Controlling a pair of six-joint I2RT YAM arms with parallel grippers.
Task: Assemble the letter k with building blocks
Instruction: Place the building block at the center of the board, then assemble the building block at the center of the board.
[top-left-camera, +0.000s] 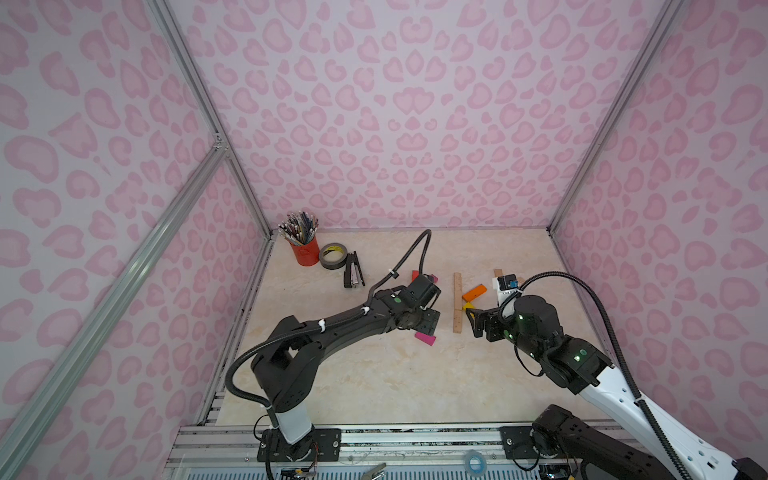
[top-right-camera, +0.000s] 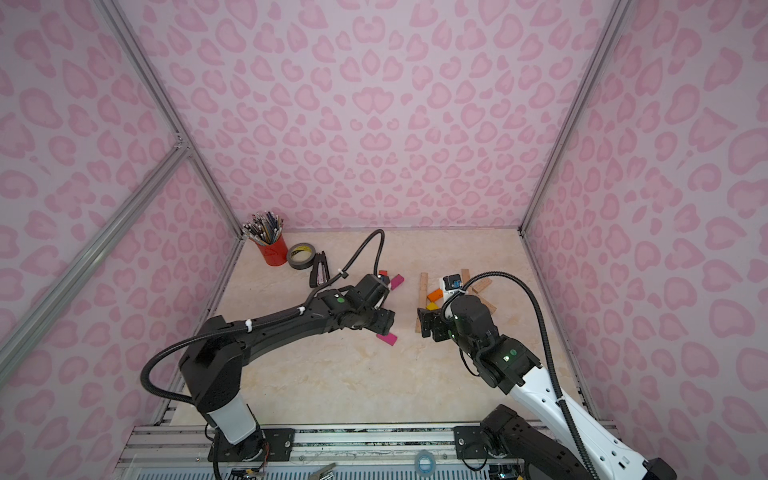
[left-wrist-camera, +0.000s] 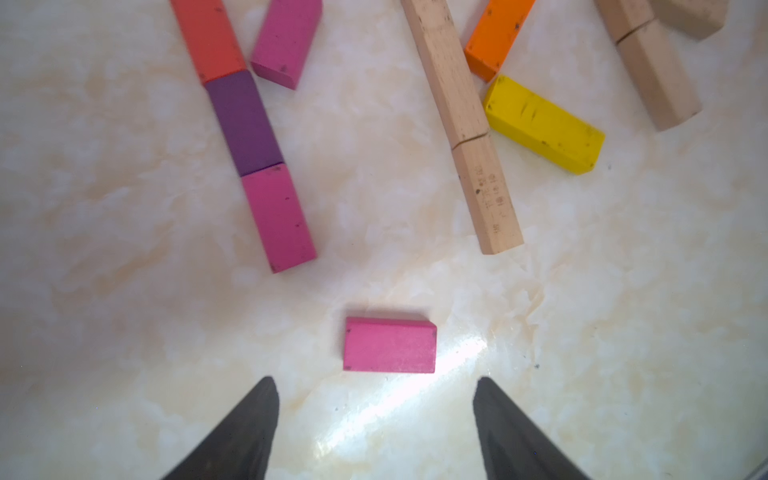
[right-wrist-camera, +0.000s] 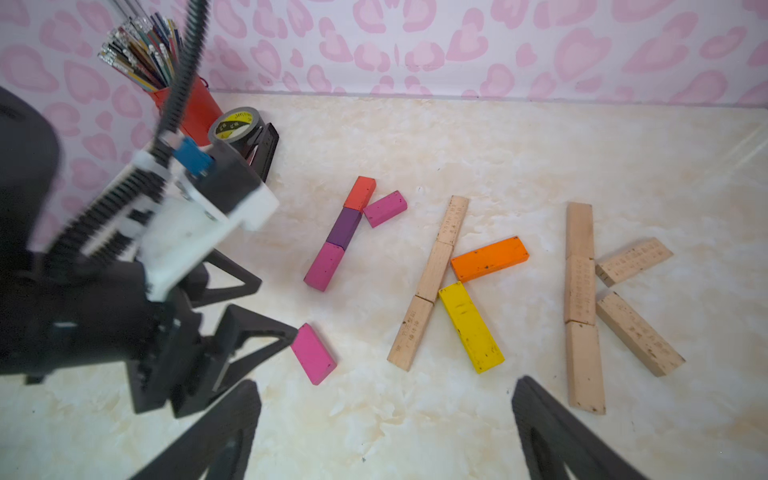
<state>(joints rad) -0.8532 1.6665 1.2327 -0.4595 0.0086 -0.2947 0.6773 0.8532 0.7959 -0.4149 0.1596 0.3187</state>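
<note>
The left end effector (left-wrist-camera: 374, 386) is released and empty. A pink block (left-wrist-camera: 390, 345) lies flat on the tabletop (left-wrist-camera: 124, 332) just ahead of its tips. Farther ahead lies a row of magenta, purple and red blocks (left-wrist-camera: 245, 124). The right end effector (right-wrist-camera: 386, 380) is also released, with wooden blocks (right-wrist-camera: 579, 291) beyond it.

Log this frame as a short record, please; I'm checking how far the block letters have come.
finished letters: all-wood K; wood-stemmed K with orange block and yellow block as arms
unfinished letter: red-purple-pink stem, one pink upper arm, no lower arm
loose block: magenta block, lying flat, apart from that stem
left gripper: open, empty, magenta block just beyond its fingers
right gripper: open, empty
</note>
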